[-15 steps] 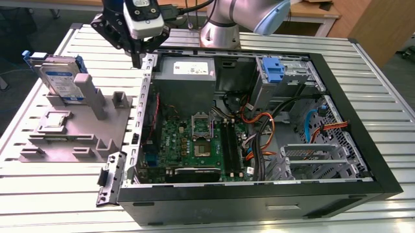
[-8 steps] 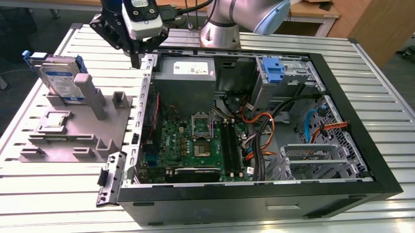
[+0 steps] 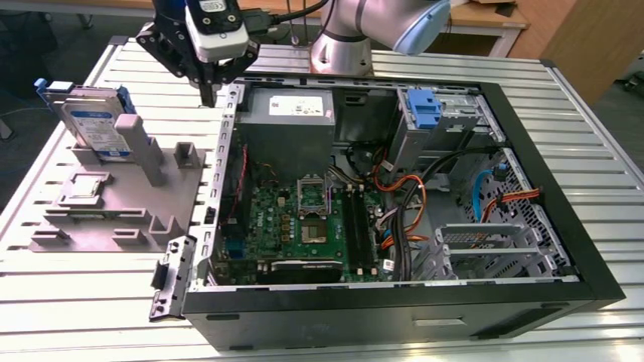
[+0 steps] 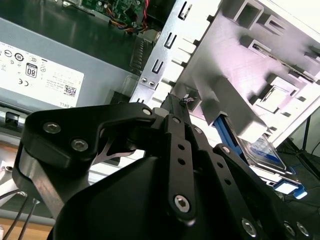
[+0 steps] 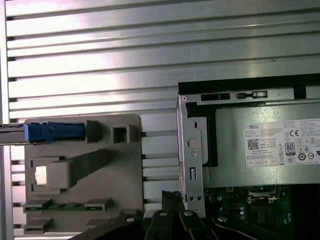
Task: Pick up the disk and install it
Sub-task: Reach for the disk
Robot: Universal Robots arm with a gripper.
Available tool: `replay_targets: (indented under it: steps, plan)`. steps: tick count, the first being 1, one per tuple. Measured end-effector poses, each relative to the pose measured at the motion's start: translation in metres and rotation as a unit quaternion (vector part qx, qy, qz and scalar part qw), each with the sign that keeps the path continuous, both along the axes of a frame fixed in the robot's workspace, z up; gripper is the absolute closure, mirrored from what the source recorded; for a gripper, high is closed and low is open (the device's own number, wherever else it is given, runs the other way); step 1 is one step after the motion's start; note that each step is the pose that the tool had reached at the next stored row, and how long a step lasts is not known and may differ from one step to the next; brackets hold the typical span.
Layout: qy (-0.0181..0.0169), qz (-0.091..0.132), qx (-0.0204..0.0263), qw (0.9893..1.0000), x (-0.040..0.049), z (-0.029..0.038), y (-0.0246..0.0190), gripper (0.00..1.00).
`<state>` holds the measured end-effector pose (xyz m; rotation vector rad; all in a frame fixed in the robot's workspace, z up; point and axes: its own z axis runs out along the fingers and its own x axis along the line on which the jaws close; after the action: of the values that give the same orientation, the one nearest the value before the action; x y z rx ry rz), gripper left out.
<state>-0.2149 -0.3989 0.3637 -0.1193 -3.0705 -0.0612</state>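
Ribbed aluminium table [image 3: 81,317] carries all items inspected. Largest on it is a black computer case [image 3: 403,320], lying on its side with the panel off, exposing a green motherboard [image 3: 302,226] and a grey power supply [image 3: 286,121]. At the exterior view's left of the case sits a grey moulded fixture [image 3: 111,219], touching or just beside the case's perforated metal edge. The disk [image 3: 96,124] stands on edge in a slot at the far end of this fixture, leaning against a grey post, with its blue rails showing at the top. In the first wrist view it appears edge-on as a blue strip [image 5: 52,132]; in the second wrist view it lies beyond the fixture [image 4: 262,150]. The gripper [image 3: 210,94] hangs above the seam between fixture and case, beside the corner of the power supply. Its black fingers are drawn together at the tips and grip nothing. The disk is toward the exterior view's left of it, clear of any contact. Labels noted: a white-and-blue label on the disk face, and a white label [image 5: 282,142] with black print, symbols and square codes on the power supply.
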Motion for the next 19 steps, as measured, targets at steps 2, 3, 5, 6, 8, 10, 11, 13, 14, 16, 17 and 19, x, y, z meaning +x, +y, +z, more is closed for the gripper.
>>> replay_targets:
  steps: [2,3,5,6,8,10,11,13,14,16,17,19]
  plan:
    - [0.0002,0.0,0.0,1.0,-0.0006,-0.0002,0.0,0.9]
    - [0.0003,0.0,0.0,1.0,-0.0012,-0.0003,0.0,0.9]
    - [0.0004,0.0,-0.0001,1.0,-0.0028,-0.0005,0.0,0.9]
    - [0.0003,0.0,0.0,1.0,-0.0042,-0.0006,0.0001,0.9]
    - [0.0003,0.0,-0.0001,1.0,-0.0079,-0.0007,0.0006,0.9]
    - [-0.0003,0.0,0.0,1.0,-0.0125,-0.0007,0.0011,0.9]
    - [-0.0011,0.0,0.0,1.0,-0.0148,-0.0008,0.0013,0.9]
    - [-0.0048,0.0,0.0,1.0,-0.0189,-0.0008,0.0015,0.9]
    - [-0.0078,0.0,0.0,1.0,-0.0204,-0.0008,0.0017,0.9]
    - [-0.0153,0.0,0.0,0.9999,-0.0235,-0.0009,0.0021,0.9]
    - [-0.0173,0.0,0.0,0.9999,-0.0242,-0.0009,0.0023,0.9]
    - [-0.0175,0.0,0.0,0.9998,-0.0243,-0.0009,0.0023,0.9]
